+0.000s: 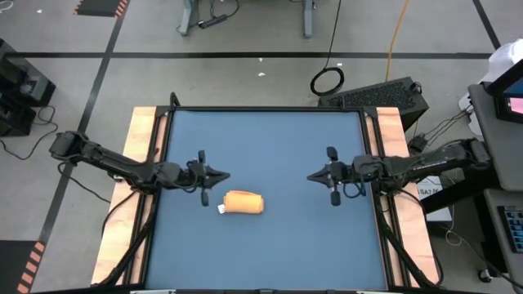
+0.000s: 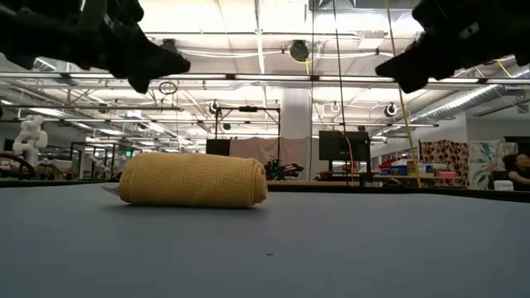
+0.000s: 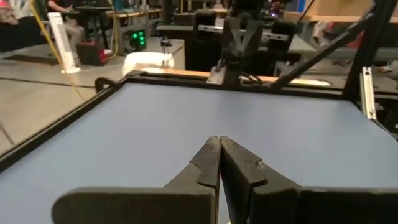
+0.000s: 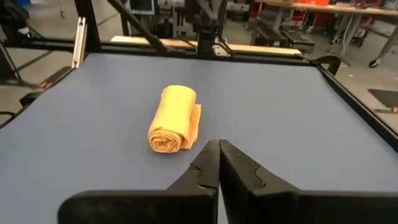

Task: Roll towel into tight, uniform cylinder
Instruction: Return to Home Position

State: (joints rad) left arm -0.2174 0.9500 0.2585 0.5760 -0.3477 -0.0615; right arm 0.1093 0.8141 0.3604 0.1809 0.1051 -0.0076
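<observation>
Towel [image 1: 243, 202] lies rolled on table [image 1: 270, 139], tag [image 1: 221, 210] apparently at one end. Left gripper [image 1: 222, 175] and right gripper [image 1: 311, 175] hover clear of it, each pressed closed on nothing.

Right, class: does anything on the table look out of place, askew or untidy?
The rolled towel lies on the table, its outer edge flat beside the roll rather than wrapped tight, and a white tag pokes from one end. The left hand and right hand hover shut, clear of it.

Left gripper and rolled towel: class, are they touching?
Apart. The low view shows the left gripper hanging above the rolled towel, with room background visible between them.
</observation>
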